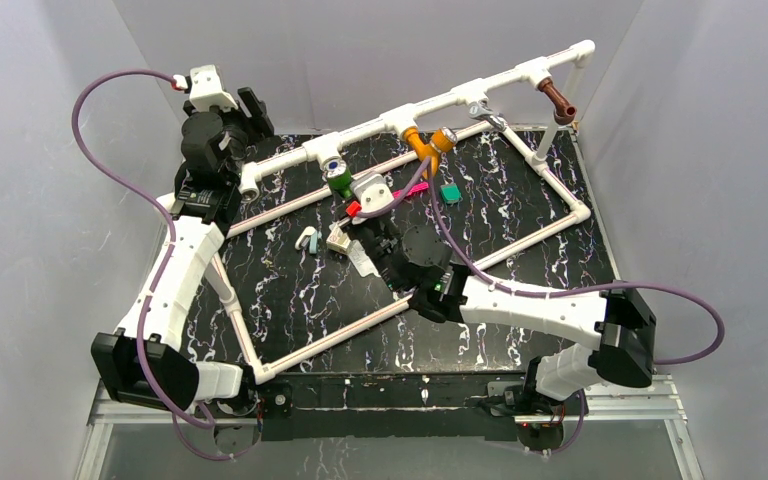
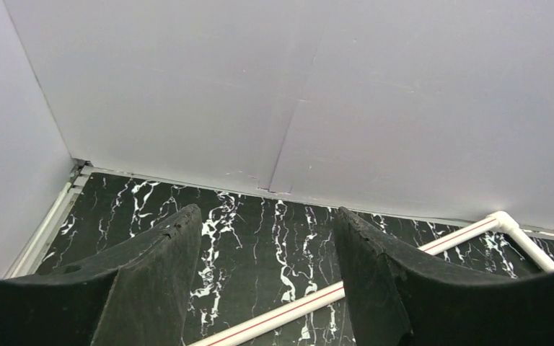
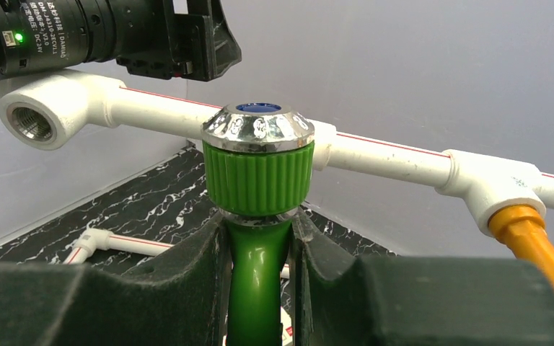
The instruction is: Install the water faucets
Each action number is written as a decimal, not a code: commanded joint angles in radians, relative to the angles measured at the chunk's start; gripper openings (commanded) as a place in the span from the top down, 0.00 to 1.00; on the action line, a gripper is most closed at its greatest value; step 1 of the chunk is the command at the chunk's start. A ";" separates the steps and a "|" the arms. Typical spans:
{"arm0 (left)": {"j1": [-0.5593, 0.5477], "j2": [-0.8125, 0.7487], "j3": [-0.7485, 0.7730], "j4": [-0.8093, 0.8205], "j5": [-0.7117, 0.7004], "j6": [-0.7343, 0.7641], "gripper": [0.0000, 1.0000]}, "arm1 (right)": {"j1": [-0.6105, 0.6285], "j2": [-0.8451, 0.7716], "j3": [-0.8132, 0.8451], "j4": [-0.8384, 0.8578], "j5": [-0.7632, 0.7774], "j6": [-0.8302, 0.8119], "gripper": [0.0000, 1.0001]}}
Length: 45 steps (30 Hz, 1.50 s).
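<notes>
Here the right hand reaches forward, clamping the green faucet; left hand hovers wide.

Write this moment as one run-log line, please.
right gripper: shut on green faucet | left gripper: open, empty | orange faucet, brown faucet: on pipe

White arms, black joints, purple cables, black pincer fingers
</notes>
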 commanded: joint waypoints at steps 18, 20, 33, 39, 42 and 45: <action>0.017 0.165 -0.131 -0.254 0.063 -0.033 0.40 | 0.009 0.042 -0.023 0.290 0.026 -0.114 0.99; 0.017 0.167 -0.131 -0.254 0.063 -0.032 0.40 | 0.010 0.046 -0.020 0.291 0.025 -0.116 0.99; 0.017 0.164 -0.131 -0.254 0.064 -0.031 0.41 | 0.009 0.058 -0.043 0.307 0.012 -0.153 0.99; 0.017 0.162 -0.134 -0.254 0.064 -0.030 0.41 | 0.010 0.080 -0.049 0.328 0.018 -0.153 0.99; 0.017 0.164 -0.134 -0.255 0.065 -0.031 0.41 | 0.010 0.083 -0.053 0.333 0.022 -0.151 0.99; 0.017 0.164 -0.134 -0.254 0.066 -0.031 0.41 | 0.009 0.083 -0.055 0.327 0.025 -0.151 0.99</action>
